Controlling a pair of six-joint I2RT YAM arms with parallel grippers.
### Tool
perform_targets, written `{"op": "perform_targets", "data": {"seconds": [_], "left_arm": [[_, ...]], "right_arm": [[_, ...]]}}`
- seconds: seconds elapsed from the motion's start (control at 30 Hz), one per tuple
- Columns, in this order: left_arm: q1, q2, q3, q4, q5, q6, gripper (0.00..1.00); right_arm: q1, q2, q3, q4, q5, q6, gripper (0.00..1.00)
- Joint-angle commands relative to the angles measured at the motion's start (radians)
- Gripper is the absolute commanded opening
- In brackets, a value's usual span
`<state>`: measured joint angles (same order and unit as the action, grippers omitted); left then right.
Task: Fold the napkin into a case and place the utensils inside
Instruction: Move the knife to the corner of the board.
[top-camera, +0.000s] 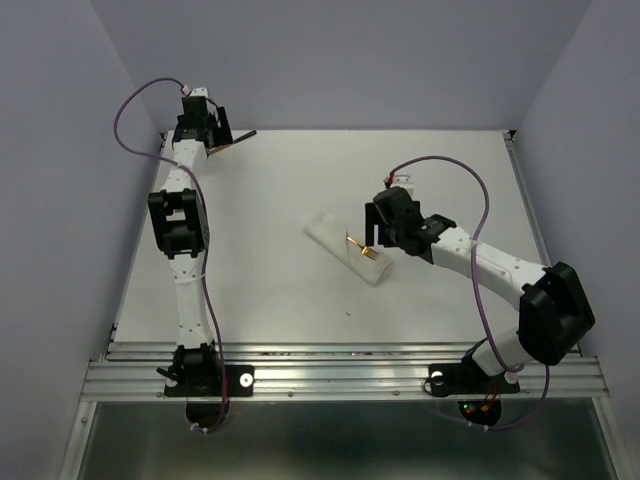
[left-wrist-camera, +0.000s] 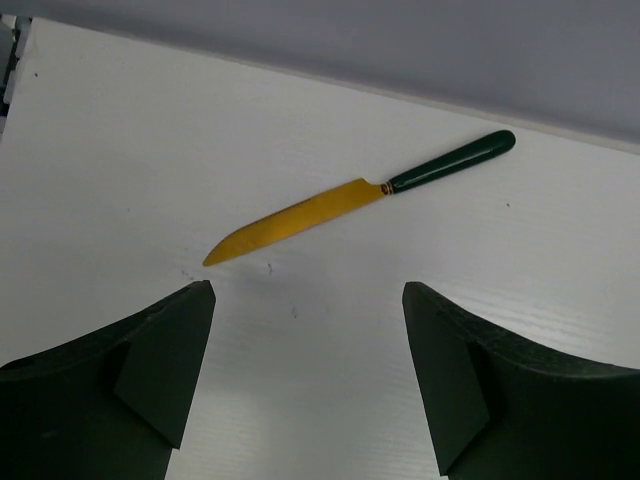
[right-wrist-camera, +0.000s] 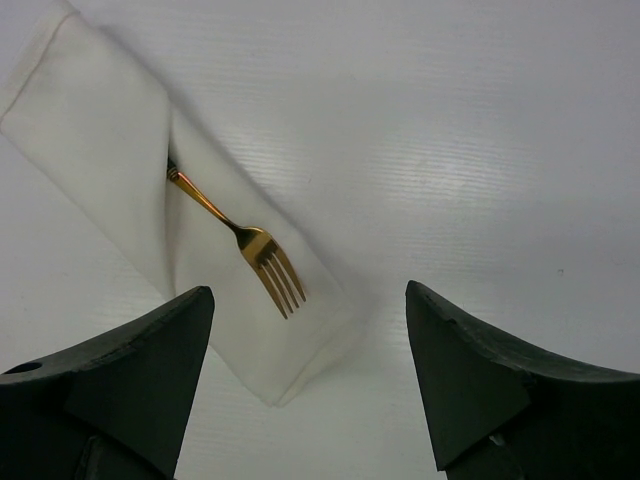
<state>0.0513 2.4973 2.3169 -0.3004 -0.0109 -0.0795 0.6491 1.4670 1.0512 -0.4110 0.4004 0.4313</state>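
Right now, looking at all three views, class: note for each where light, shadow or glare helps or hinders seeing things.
Top external view: even light, but the white case barely stands out from the white table. Left wrist view: the knife is crisp; the left gripper is dark and detail-less. Right wrist view: the fork glints; soft shadow edges the case.

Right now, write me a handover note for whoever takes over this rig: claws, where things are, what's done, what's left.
Left claw: open, empty, just short of the knife, which lies bare at the far left corner of the table.
Right claw: open, empty, over the case mid-table.
Fork: handle tucked in the case, tines sticking out.
Done: napkin folded, fork in.
Left: grab the knife, carry it over, slide it in beside the fork.
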Motion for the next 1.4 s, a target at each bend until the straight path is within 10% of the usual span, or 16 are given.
{"op": "perform_targets", "data": {"seconds": [0.0, 0.5, 0.87, 1.37], "left_arm": [[0.01, 0.017, 0.033, 0.177, 0.038, 0.021, 0.88], [0.127, 0.249, 0.167, 0.428, 0.302, -0.445, 0.87], [0.09, 0.088, -0.062, 0.33, 0.222, -0.356, 0.79], [0.004, 0.06, -0.01, -0.017, 0.12, -0.212, 0.79]], "right_arm": [[-0.002, 0.004, -0.002, 0.015, -0.003, 0.026, 0.83], [-0.002, 0.05, -0.008, 0.012, 0.002, 0.07, 0.83], [-0.002, 0.055, -0.02, 0.031, 0.003, 0.069, 0.83], [-0.002, 0.026, -0.036, 0.034, 0.003, 0.067, 0.83]]}}
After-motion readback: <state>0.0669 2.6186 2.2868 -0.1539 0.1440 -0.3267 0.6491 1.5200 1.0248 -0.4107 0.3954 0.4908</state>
